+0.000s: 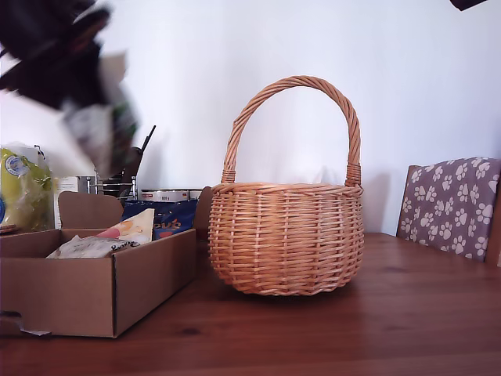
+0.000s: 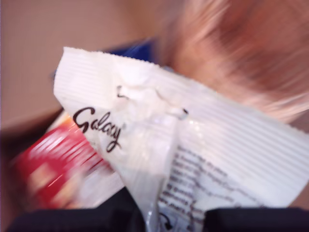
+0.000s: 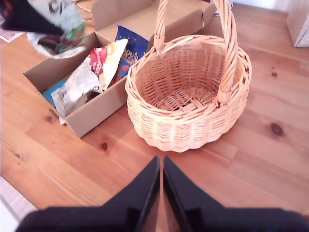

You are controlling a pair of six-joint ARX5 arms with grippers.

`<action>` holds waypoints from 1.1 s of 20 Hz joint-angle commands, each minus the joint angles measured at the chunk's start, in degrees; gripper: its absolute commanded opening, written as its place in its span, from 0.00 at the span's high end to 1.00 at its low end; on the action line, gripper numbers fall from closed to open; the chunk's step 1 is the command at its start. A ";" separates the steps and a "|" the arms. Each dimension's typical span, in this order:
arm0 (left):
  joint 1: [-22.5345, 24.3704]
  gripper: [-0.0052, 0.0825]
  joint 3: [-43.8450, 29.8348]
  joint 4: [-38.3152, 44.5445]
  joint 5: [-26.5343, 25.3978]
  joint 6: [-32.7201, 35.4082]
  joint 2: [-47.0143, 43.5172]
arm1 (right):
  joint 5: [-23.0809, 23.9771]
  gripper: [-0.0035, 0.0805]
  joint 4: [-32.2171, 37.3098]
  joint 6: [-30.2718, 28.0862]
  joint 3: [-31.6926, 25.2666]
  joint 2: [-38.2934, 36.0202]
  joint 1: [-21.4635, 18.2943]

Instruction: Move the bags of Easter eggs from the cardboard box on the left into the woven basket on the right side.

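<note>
My first gripper [image 2: 174, 216] is clenched on a white bag [image 2: 193, 140] printed "Galaxy", which rises from between its jaws. In the exterior view gripper and bag show as a dark blur at ten o'clock of the woven basket [image 1: 286, 235], high above the cardboard box [image 1: 149, 282]. The box stands on the table [image 1: 352, 329] at nine o'clock of the basket in that view, just beside it; whether they touch I cannot tell. Inside are a cream-and-red bag [image 1: 135, 227], a dark blue bag [image 1: 168, 215] and a pale bag [image 1: 86, 248]. The basket stands upright, its woven floor in plain sight in the second wrist view. My second gripper [image 3: 161, 166] hangs over the table short of the basket, jaws closed tip to tip.
</note>
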 commanded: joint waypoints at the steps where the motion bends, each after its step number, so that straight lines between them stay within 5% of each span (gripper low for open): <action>1: -2.64 0.89 -0.55 4.31 5.11 -1.40 0.94 | -0.20 0.97 0.90 -0.09 0.07 -0.33 -0.04; 8: -13.38 0.89 -0.52 28.39 6.21 -6.27 6.75 | -0.20 0.97 2.23 -0.09 0.07 -0.33 -0.04; 17: -17.16 0.89 -0.31 44.50 4.68 -7.45 18.99 | -0.22 0.97 2.23 -0.07 0.07 -0.33 -0.04; 19: -17.90 0.72 -0.31 47.58 4.31 -7.23 20.63 | -0.24 0.97 2.23 -0.07 0.07 -0.33 -0.04; 21: -18.62 0.26 -0.26 50.40 4.26 -6.93 21.42 | -0.24 0.97 2.21 -0.04 0.07 -0.33 -0.04; 22: -18.97 0.12 -0.17 50.90 3.17 -6.03 21.42 | -0.26 0.97 2.21 -0.04 0.07 -0.33 -0.04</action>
